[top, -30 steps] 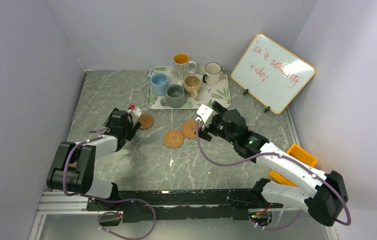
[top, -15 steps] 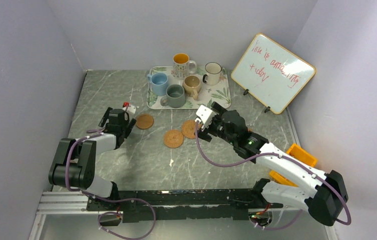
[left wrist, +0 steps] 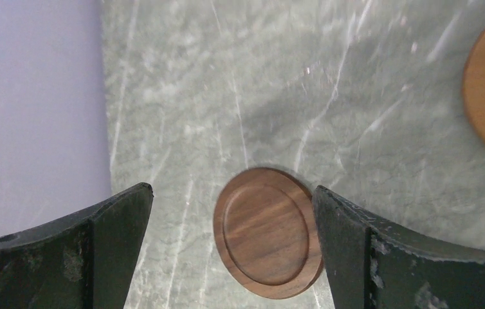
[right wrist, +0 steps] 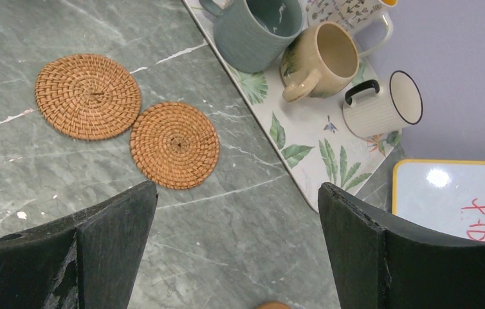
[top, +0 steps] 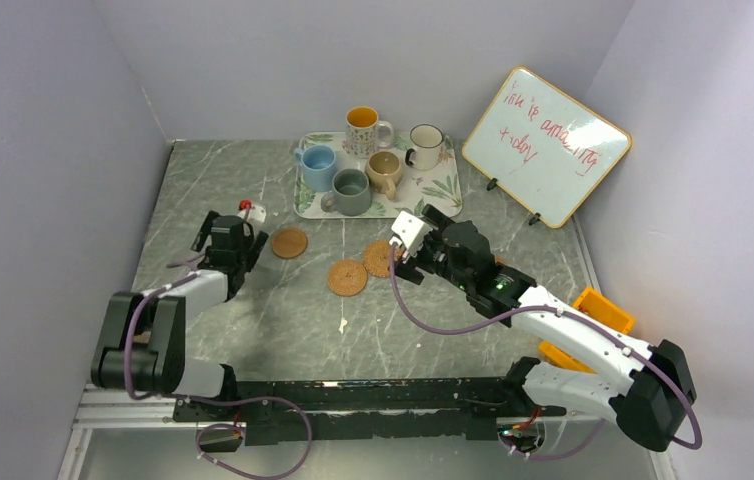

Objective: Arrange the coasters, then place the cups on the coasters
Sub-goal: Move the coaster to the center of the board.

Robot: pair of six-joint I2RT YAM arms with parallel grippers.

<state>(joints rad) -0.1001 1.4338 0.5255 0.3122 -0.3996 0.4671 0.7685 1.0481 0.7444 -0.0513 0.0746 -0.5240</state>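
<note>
Two-arm bench, viewed from its near edge. The grey-green marbled table top [top: 283,330] is enclosed by pale walls.

Left gripper [left wrist: 231,192]: slanted forward over the left part of the table, its black fingers [left wrist: 108,244] spread wide and pinching nothing. A dark brown, smooth wooden coaster with a raised rim [left wrist: 267,232] lies flat on the marble between them. It is clear of the finger on the left of the wrist view. Its edge meets the outline of the other finger, and contact there cannot be told. A lighter tan smooth round coaster [top: 289,243] lies flat just to the right of this gripper, apart from it.

Right gripper [right wrist: 238,190]: near the table's middle, its fingers likewise spread wide and holding nothing. Just ahead of it lie a round woven rattan coaster [right wrist: 88,96] and a second woven rattan disc [right wrist: 174,145], both flat and edge to edge.

Far side: a rectangular leaf-print tray [right wrist: 304,138] carries all five cups upright, none on a coaster.
- Light blue mug [top: 318,160]
- Grey-green mug [right wrist: 253,32]
- Tan mug [right wrist: 320,61]
- White mug with a dark rim [right wrist: 384,103]
- Patterned white mug with an orange inside [top: 363,128]

Right rear: a tan-framed whiteboard with red handwriting [top: 546,145], propped at a tilt beside the tray.
</note>
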